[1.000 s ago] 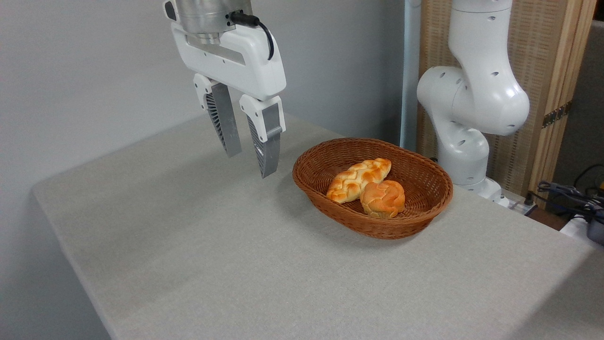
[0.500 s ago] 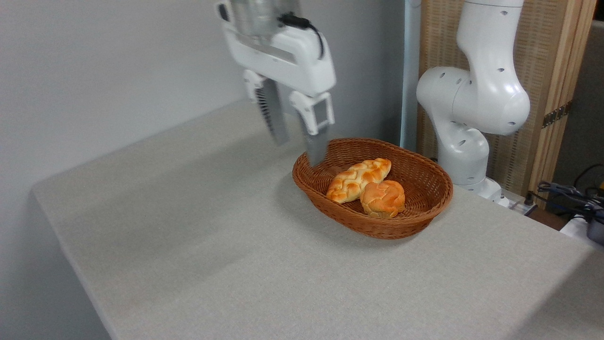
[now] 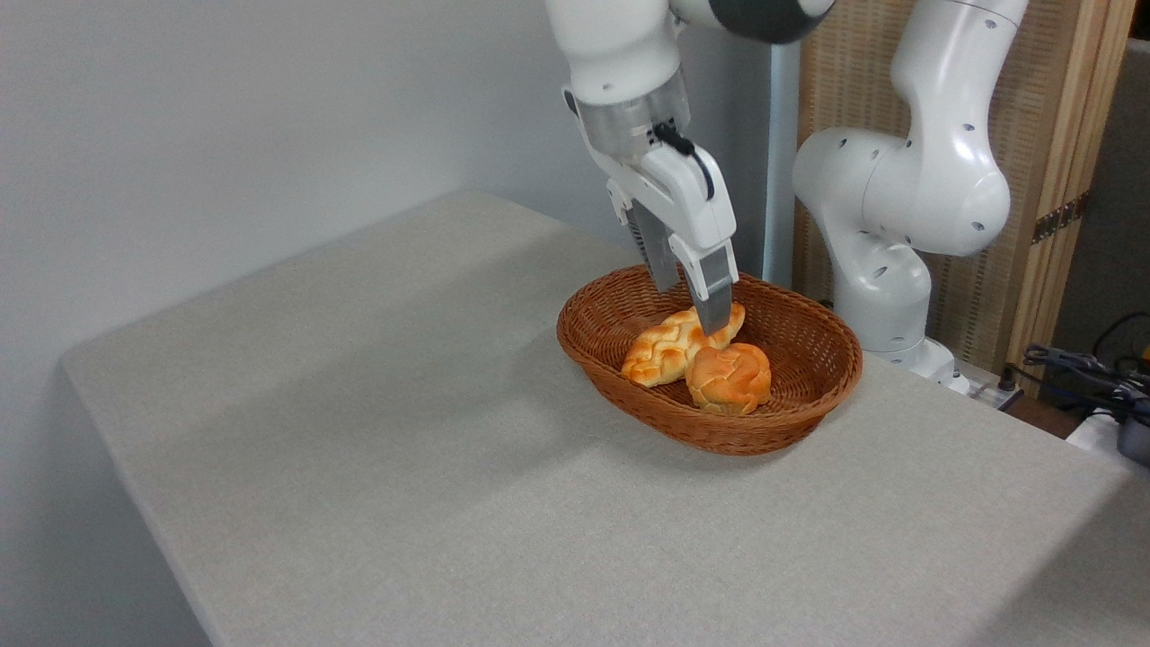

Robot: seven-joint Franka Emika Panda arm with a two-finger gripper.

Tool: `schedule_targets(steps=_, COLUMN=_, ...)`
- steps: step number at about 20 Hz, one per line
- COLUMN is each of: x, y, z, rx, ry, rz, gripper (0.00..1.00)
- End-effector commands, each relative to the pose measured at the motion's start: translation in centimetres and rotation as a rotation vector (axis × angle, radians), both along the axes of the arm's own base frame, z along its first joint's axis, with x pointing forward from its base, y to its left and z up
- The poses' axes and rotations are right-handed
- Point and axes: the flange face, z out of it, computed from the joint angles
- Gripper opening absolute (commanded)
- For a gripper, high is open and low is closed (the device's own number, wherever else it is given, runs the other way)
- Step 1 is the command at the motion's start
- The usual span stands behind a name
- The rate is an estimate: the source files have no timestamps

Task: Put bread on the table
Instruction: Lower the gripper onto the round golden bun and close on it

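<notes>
My gripper (image 3: pixel 690 310) hangs over the oval wicker basket (image 3: pixel 809 395), fingers (image 3: pixel 712 292) pointing down with a wide gap between them and nothing in their grasp. My fingertips sit just above the far end of the braided loaf (image 3: pixel 669 346), and I cannot tell whether the front one touches it. The bread (image 3: pixel 729 378), a small round knotted bun, lies in the basket below and slightly right of my fingertips, against the loaf. The table (image 3: pixel 404 467) spreads out around the basket.
</notes>
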Motion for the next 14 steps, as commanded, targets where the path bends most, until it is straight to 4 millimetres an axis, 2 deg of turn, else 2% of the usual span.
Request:
schedule_targets(steps=1, x=-0.4, y=0.5, z=-2.2, rx=0.014, ry=-0.001, rz=-0.017, gripper=1.00)
schedule_targets(steps=5, x=-0.5, y=1.3, z=-4.6, rx=0.085, ry=-0.001, rz=-0.040, gripper=1.00)
schedule_targets(steps=14, x=-1.0, y=1.4, z=-7.6, rx=0.086, ry=-0.002, rz=-0.038, gripper=1.00)
